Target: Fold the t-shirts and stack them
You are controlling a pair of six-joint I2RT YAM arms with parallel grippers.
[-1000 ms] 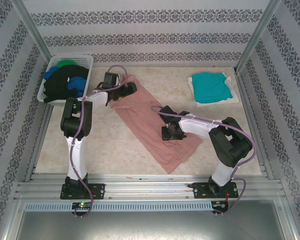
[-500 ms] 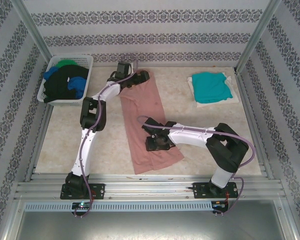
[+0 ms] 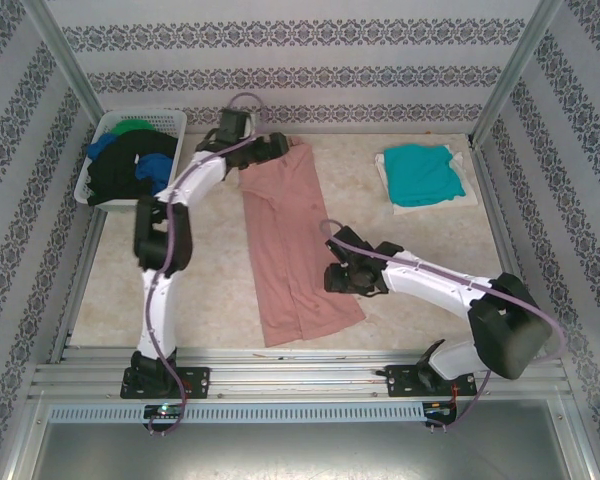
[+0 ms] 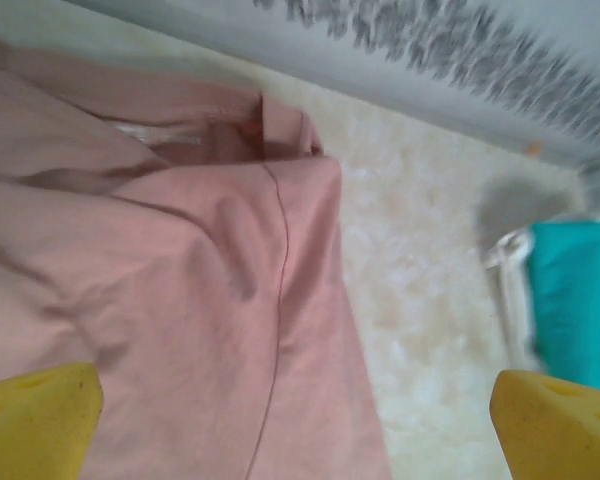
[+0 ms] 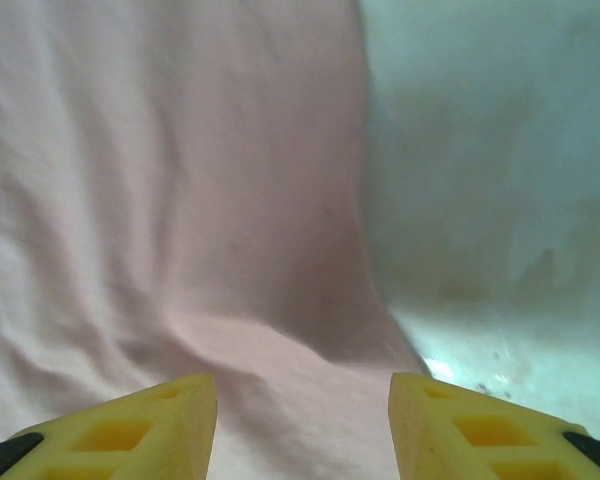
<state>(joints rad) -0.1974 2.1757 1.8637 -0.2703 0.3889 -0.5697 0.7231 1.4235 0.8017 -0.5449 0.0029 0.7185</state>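
Folding of the pink t-shirt [image 3: 285, 235] seems in hand: a long strip, collar end under the wide-spread left gripper [image 3: 273, 150], side edge under the right gripper [image 3: 338, 276], also spread, holding nothing. Next probably pinching an end to fold it across.

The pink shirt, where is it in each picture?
Top view: pink shirt lies lengthwise in the middle of the table.
Left wrist view: pink shirt covers the left and middle.
Right wrist view: pink shirt covers the left side.
Shared landmark: the pale table just right of the shirt's edge.
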